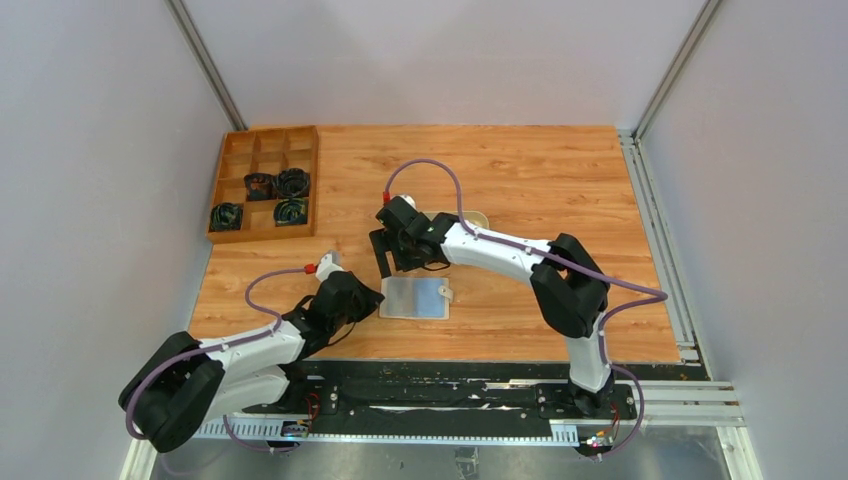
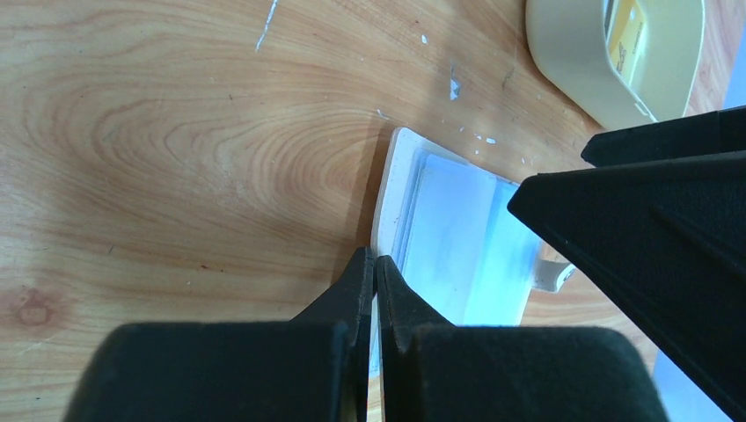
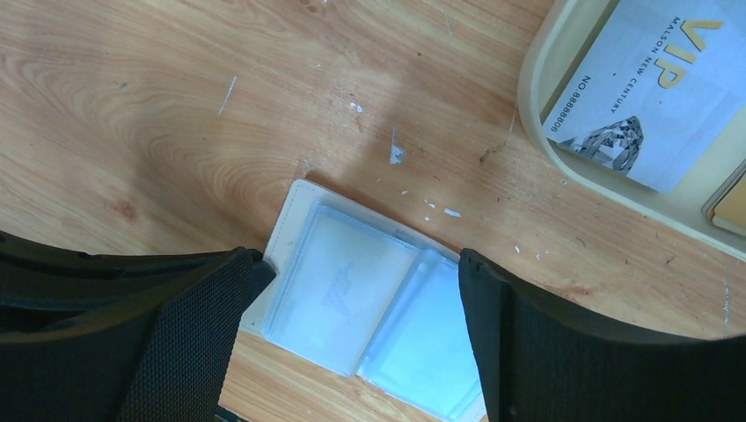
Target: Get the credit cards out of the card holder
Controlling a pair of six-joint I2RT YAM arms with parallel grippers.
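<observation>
Left pincer (image 2: 374,268) sits closed, perhaps pressing the card holder (image 2: 449,237); right pincer (image 3: 361,264) spread above it.

Wood-grain table (image 1: 520,170) fills the floor here, grey walls (image 1: 90,200) all round. Far left, a divided wooden box (image 1: 262,140) holds four dark coiled items (image 1: 292,182) in its nearer compartments. Mid-table sits an oval cream tray (image 3: 537,97). White flecks (image 3: 396,156) dot the wood beside it, and metal rails (image 1: 655,230) run down the right edge.
</observation>
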